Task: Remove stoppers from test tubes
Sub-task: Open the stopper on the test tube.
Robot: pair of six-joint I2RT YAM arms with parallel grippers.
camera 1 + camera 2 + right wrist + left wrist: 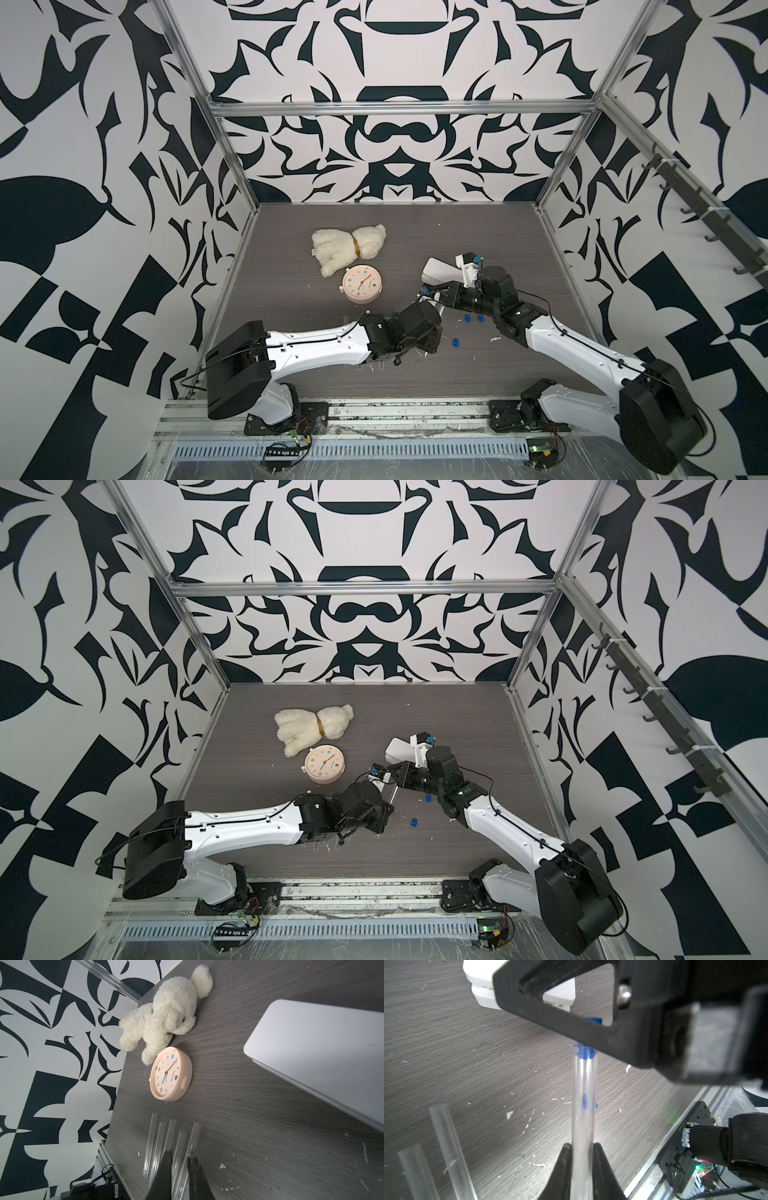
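In both top views the right gripper (395,773) reaches in just right of the clock (360,284). Loose stoppers (467,318) lie farther right of the clock, nearer the robot. In the left wrist view the left gripper (582,1148) pinches a test tube (583,1105) with its stopper (584,1053) in the mouth, and a black finger (571,1026) of the right gripper lies across it. In the right wrist view that gripper's jaws stand nearly together; whether they pinch the stopper I cannot tell. Five bare tubes (150,1145) lie near the clock.

Five open tubes (170,1132) lie together; held tube (584,1105) bears blue stopper (584,1053).
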